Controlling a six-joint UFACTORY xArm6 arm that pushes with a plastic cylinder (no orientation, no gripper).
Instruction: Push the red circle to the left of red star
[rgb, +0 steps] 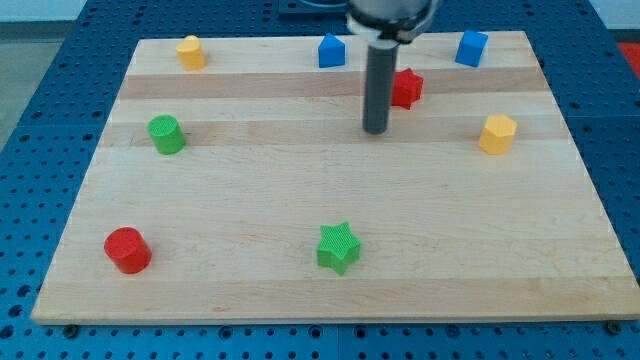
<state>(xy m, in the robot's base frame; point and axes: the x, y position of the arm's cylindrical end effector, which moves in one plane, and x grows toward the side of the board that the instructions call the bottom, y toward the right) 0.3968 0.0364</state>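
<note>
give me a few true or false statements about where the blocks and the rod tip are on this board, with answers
1. The red circle sits near the board's bottom-left corner in the view. True.
2. My tip is touching the red circle. False: the tip is far from it, just left of and below the red star.
3. The green star lies near the view's bottom, about mid-board. True.
4. Both blue blocks are along the view's bottom edge. False: the two blue blocks are along the top edge.
5. The green cylinder is right of the yellow hexagonal block. False: it is far to the left.
</note>
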